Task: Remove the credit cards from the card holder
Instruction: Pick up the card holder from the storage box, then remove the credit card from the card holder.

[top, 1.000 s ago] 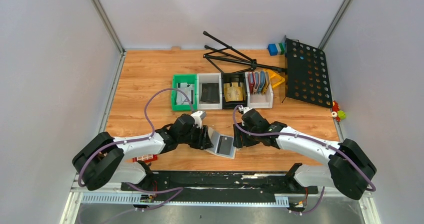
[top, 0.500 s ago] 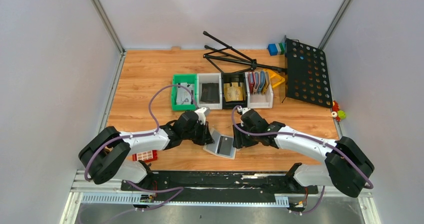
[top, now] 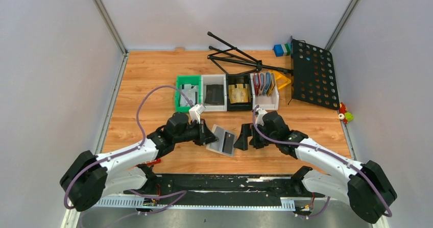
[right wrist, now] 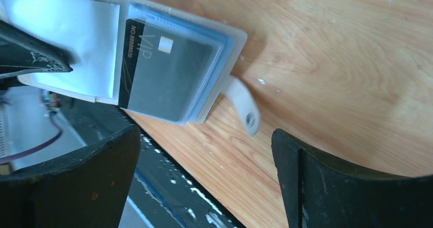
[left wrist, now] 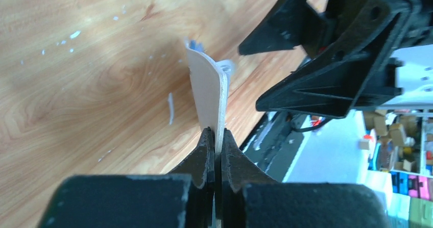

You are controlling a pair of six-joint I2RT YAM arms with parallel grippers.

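The card holder (top: 218,137) is a pale grey-blue wallet, open, held tilted just above the table. My left gripper (top: 207,134) is shut on its left edge; the left wrist view shows the jaws (left wrist: 217,136) pinching the thin wallet (left wrist: 207,93) edge-on. A dark credit card (top: 229,143) sits in the clear pocket of the right half. In the right wrist view the card (right wrist: 168,75) reads "VIP", and the closing tab (right wrist: 245,108) hangs off the wallet (right wrist: 66,29). My right gripper (top: 248,136) is open and empty, just right of the wallet (right wrist: 204,182).
A row of bins stands behind: green (top: 179,98), white (top: 213,106), black (top: 238,78), and white (top: 265,105) with upright wallets. A folded black stand (top: 237,57) and a perforated black panel (top: 311,72) lie at the back right. A red object (top: 148,160) lies by the left arm.
My left gripper has lifted the wallet and shifted it up and left, tilting it. My right gripper has opened wider beside the wallet.
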